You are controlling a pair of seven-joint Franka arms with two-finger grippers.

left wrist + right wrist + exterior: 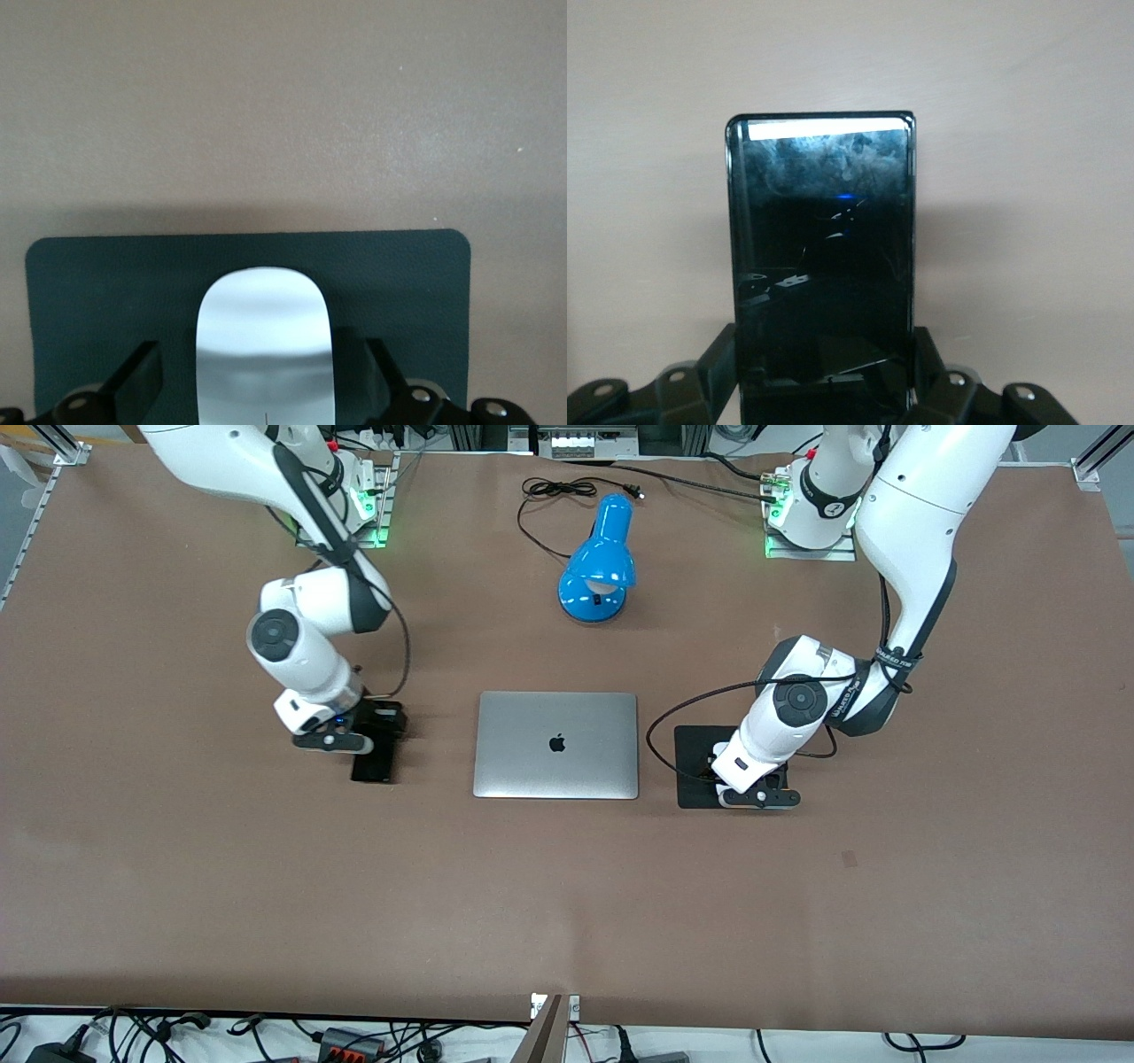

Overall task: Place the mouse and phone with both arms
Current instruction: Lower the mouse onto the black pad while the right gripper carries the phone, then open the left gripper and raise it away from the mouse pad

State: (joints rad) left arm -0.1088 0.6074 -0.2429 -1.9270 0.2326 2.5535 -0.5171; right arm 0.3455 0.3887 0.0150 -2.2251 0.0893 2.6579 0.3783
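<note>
**Both grippers low at their task items**

The left gripper point(264, 390) is sitting low over the mouse pad point(89, 283), its fingers point(140, 381) spread wide with visible gaps flanking the mouse point(266, 345), which is lying on the pad with pad surface showing around it. The right gripper point(824, 376) is carrying the phone by its long edges above the table, beside the closed laptop point(556, 745) toward the right arm's end of the table point(567, 886). Bare table is lying nearer the front camera.
</note>
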